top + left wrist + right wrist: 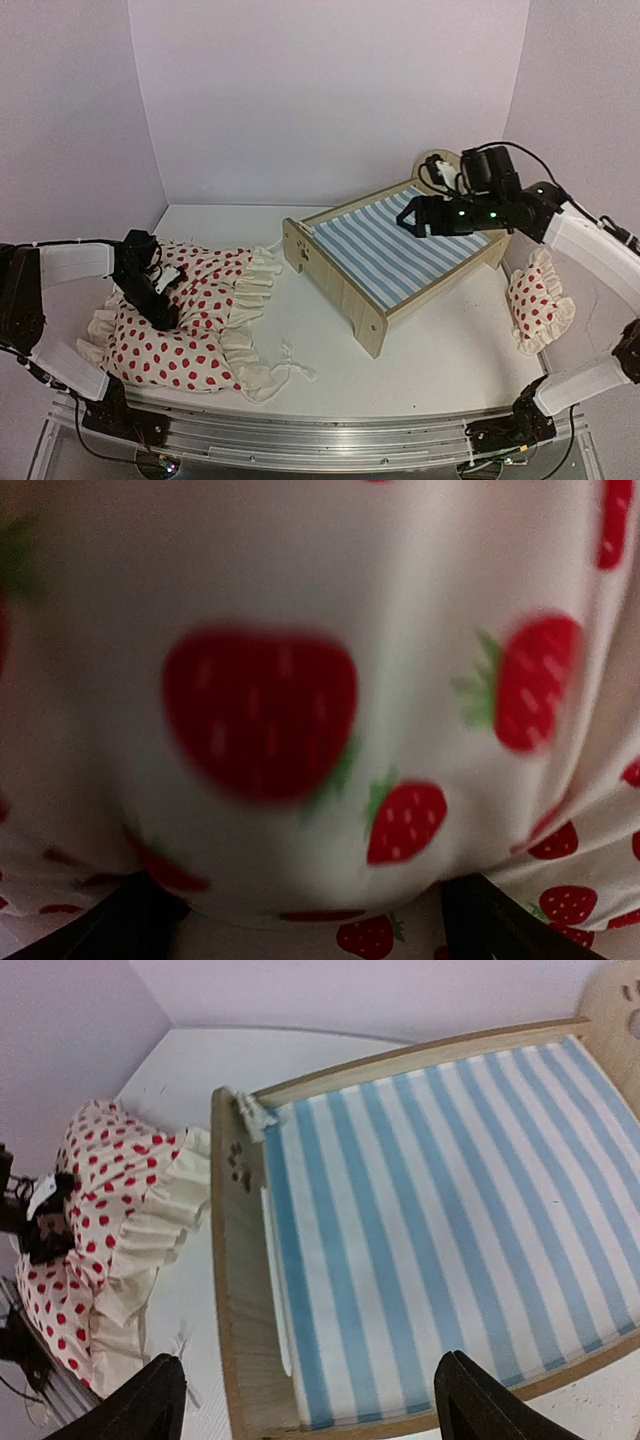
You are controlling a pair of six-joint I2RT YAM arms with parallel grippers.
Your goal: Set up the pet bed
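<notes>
The bed [400,272] stands upright on the worktop [430,360], right of centre and set diagonally. Its rounded headboard [434,158] points to the far right corner, and its low footboard [300,250], with a paw cutout, faces left. The frame is light wood; a blue-and-white striped mattress [370,240] lies flat inside.

The duvet [300,630] is blurred; the pet bed [450,1210] runs off-frame.

The left arm [75,262] has long links under smooth white plastic covers, and its joints are black, rounded housings. The right arm [590,243] is built in the same way. A thin black cable [527,152] makes a loop near its wrist, and small green lights [459,212] glow on the black wrist part. Each arm ends below in a black base [120,415] with thin dark wires beside it. The right gripper [308,1365] has matte black fingers [160,1400] with rounded tips.
</notes>
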